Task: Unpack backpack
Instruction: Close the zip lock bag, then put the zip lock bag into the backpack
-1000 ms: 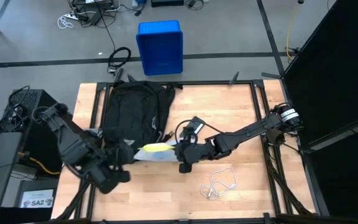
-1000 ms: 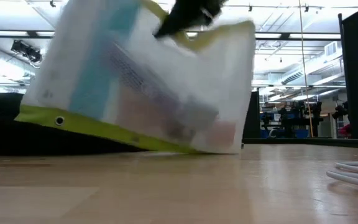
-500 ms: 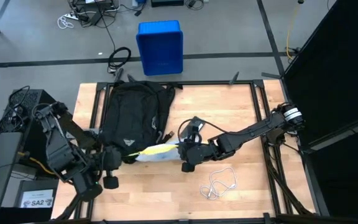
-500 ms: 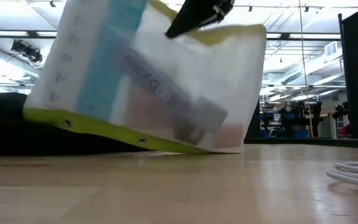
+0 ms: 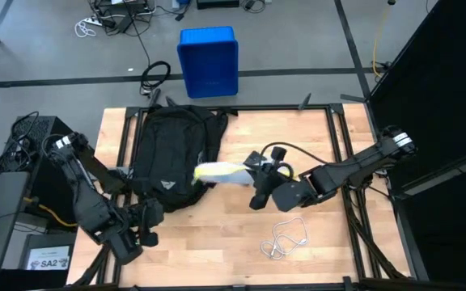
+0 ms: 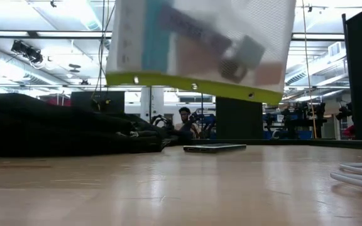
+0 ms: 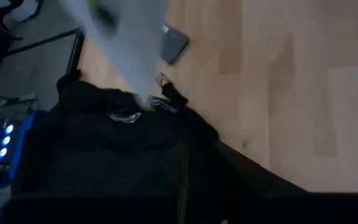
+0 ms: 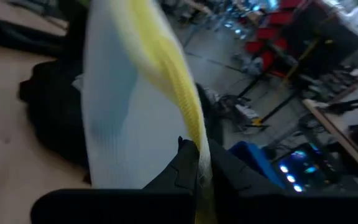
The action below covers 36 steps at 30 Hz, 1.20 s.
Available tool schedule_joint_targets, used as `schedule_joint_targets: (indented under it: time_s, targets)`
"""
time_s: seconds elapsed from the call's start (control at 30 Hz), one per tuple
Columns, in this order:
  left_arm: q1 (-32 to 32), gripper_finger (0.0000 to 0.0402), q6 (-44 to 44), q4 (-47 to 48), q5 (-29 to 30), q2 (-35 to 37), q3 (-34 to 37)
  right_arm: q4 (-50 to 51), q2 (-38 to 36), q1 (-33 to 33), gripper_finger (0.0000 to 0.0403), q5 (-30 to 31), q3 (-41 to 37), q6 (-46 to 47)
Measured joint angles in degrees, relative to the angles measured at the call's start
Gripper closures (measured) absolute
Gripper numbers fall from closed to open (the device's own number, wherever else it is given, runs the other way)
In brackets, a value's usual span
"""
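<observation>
backpack [image 5: 172, 145]: black, lying flat on desk [image 5: 314, 137] by the far left corner; front w/ small white logo faces up, toward near edge. Also seen in low view [image 6: 49, 129] and left wrist view [image 7: 104, 168].
pouch [image 5: 221, 171]: translucent white mesh w/ yellow-green trim, lifted clear of the desk, just beside backpack's right side, mid-desk. Low view [image 6: 200, 44] shows it hanging in air, stuff inside blurred, can't tell what.
right gripper [image 5: 253, 174]: mid-desk, fingers [image 8: 188, 165] pinched closed on pouch's yellow edge, holding it up.
left gripper [image 5: 148, 226]: at near left corner, close to backpack's near end, not touching anything visible. Fingers: can't tell open or closed.
phone-like flat dark item [image 6: 213, 148]: lies flat on desk beyond the pouch in low view; also in left wrist view [image 7: 174, 45], near backpack.
white cable [image 5: 285, 238]: loose coil on desk toward near edge, right of centre, apart from pouch.
blue bin [image 5: 209, 61]: on floor past the far edge, behind backpack.
person [image 6: 182, 119]: seated far off in room, low view only.
</observation>
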State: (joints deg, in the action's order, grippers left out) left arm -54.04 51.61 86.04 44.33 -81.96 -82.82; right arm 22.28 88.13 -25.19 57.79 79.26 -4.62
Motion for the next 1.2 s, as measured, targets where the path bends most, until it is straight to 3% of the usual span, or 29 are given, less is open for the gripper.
schedule_joint_targets:
  time_s: [0.2, 0.33, 0.5, 0.8, 1.0, 1.2]
  targets:
    - [1.04, 0.0242, 2.26, -4.50, 0.43, 0.01, 7.22, 1.59, -1.27, -0.22, 0.0403, 1.21, 0.00, 0.05]
    - [1.89, 0.0212, -0.38, -9.37, 0.14, -0.10, 12.42, 1.69, -1.28, -0.20, 0.0403, 1.27, 0.00, 0.46]
    - [3.64, 0.0207, -3.19, -11.45, 0.63, -0.10, 18.07, 1.70, -1.28, -0.24, 0.0403, 1.15, 0.02, 0.88]
    - [8.85, 0.0207, -7.92, -16.74, -5.77, -0.10, 26.48, 2.28, -1.17, -0.64, 0.0403, -2.86, 0.07, 3.64]
    - [12.98, 0.0207, -10.92, -17.87, -6.88, -0.10, 30.11, 4.10, -1.15, -0.53, 0.0403, -4.92, 0.09, 5.74]
    - [18.24, 0.0207, -15.10, -23.55, -14.17, -0.09, 33.56, 6.93, -1.13, -0.50, 0.0403, -5.16, 0.09, 8.43]
